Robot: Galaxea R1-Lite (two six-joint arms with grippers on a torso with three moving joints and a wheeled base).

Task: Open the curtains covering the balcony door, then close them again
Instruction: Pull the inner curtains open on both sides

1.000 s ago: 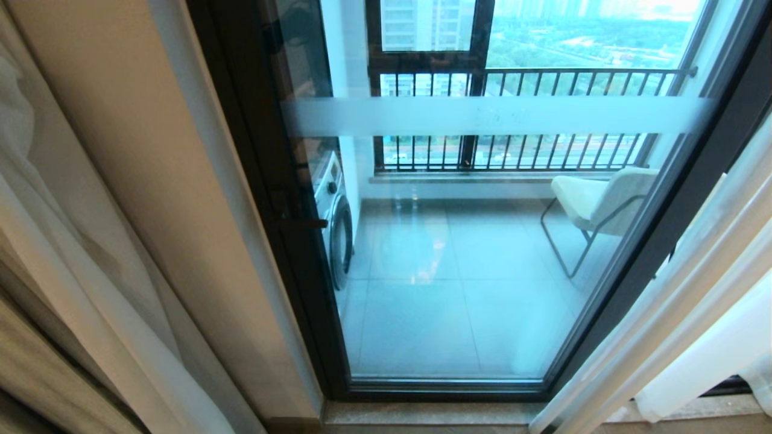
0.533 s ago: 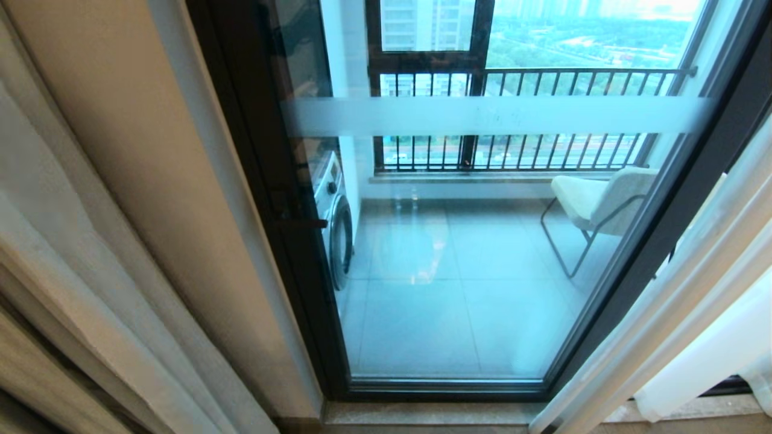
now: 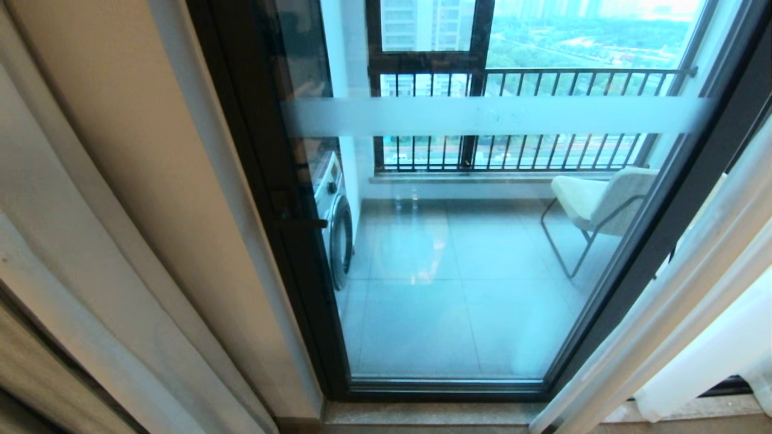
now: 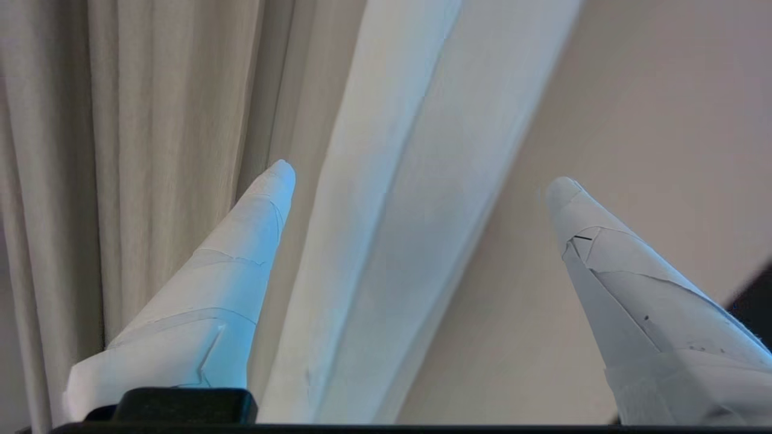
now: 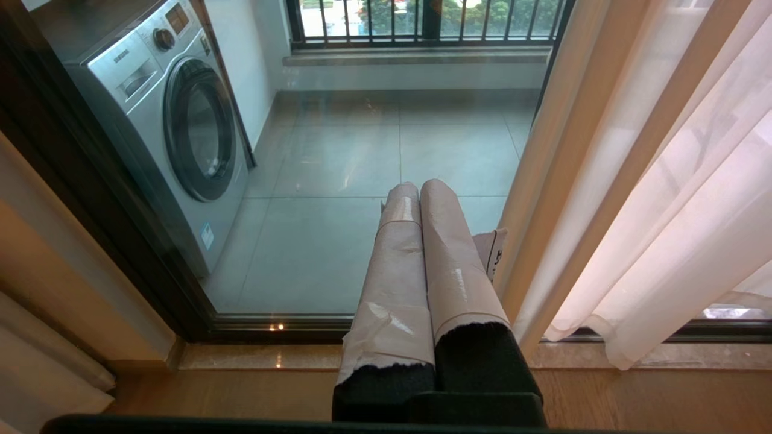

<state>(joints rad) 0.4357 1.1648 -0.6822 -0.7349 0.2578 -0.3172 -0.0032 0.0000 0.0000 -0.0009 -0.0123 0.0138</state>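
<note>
1. Since a second ago the bunched sheer fabric at the far-left edge of the head view is gone; the left curtain (image 3: 90,253) now hangs in straight, smooth folds. Camera hasn't shifted: door, railing and chair sit in the same spots.
2. Left gripper (image 4: 416,175): out of the head view, seen only from its own wrist camera. Jaws spread wide, nothing between the taped fingers (image 4: 205,313). It faces the cream folds of the left curtain (image 4: 151,150) and a pale vertical strip beside them, the white sheer curtain. No contact with the fabric visible.
3. Right gripper (image 5: 419,187): fingers pressed together, empty, hanging low in front of the glass near the sill (image 5: 271,355), just left of the right curtain (image 5: 651,199).
4. Curtains: pulled apart to both sides. Right curtain (image 3: 681,313) hangs at the right edge, wavy hem resting near the sill.
5. Balcony door (image 3: 476,253): uncovered in the middle, dark frame, frosted band (image 3: 494,116) across the glass.
6. Through the glass: washing machine (image 3: 335,217) on the left, chair (image 3: 597,205) on the right, railing (image 3: 531,120) at the far side.
</note>
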